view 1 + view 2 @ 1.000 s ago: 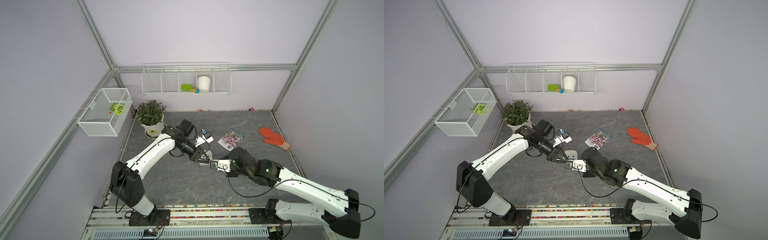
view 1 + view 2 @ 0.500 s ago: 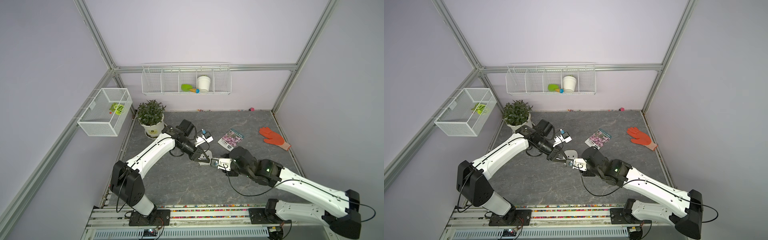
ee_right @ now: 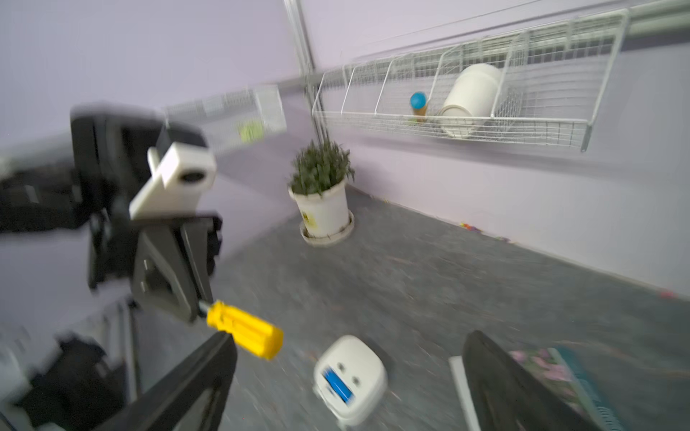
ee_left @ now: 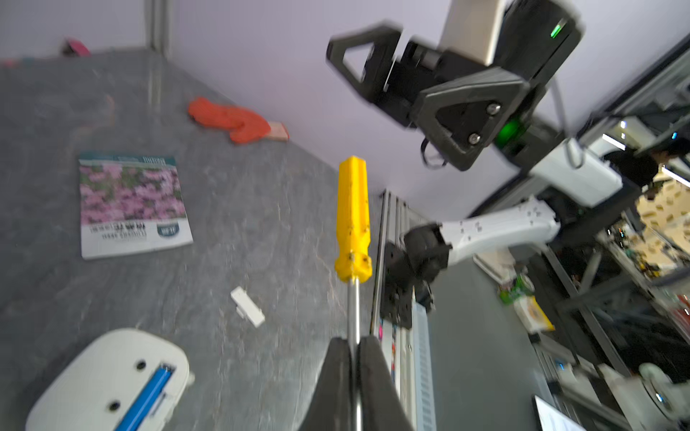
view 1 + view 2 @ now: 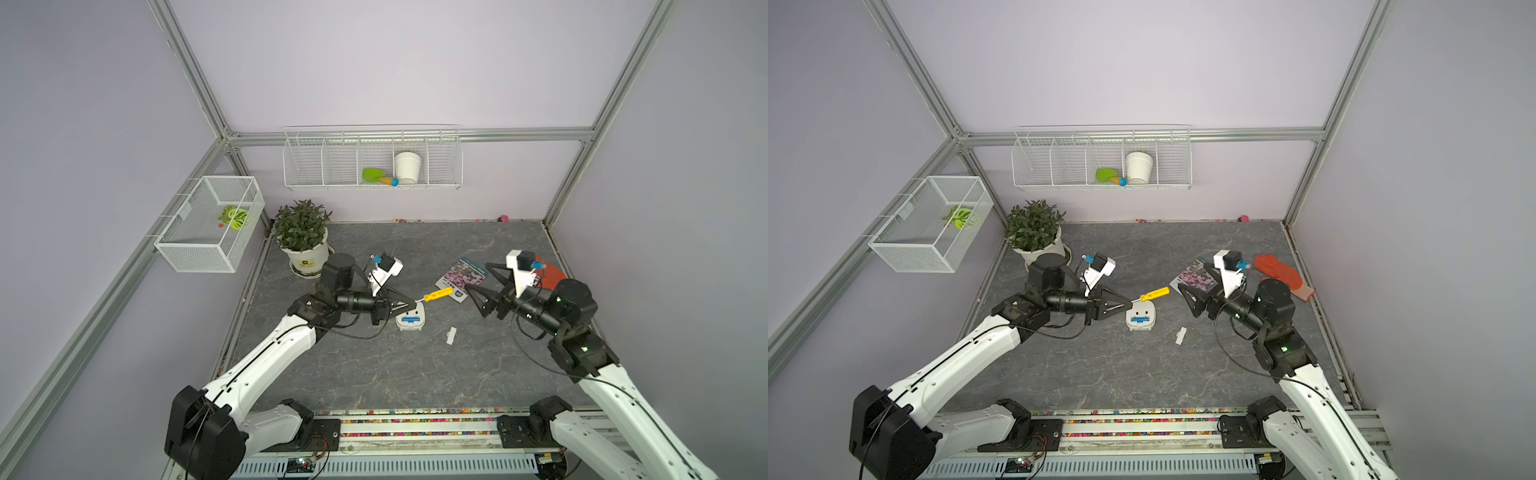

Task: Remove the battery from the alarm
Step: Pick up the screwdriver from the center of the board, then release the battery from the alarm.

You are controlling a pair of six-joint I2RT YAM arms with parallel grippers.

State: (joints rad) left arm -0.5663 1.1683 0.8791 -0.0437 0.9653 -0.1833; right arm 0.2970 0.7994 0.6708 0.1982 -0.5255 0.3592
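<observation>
One battery (image 5: 410, 320) is sitting in the open back of one alarm (image 5: 409, 329), which is lying face down mid-tabletop. The left gripper (image 5: 411, 306) is clamping one screwdriver (image 5: 438, 294) by its shaft. The right gripper (image 5: 476, 274) is gaping empty. The rack (image 5: 305, 166) is holding one pot (image 5: 407, 166) and one trowel (image 5: 372, 174). The basket (image 5: 195, 257) is holding one leaf (image 5: 234, 216).

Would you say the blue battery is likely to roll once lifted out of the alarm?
Probably: the battery looks a smooth cylinder, so it may roll on the flat table. Recessed in the alarm, it likely resists a sideways push.
</observation>
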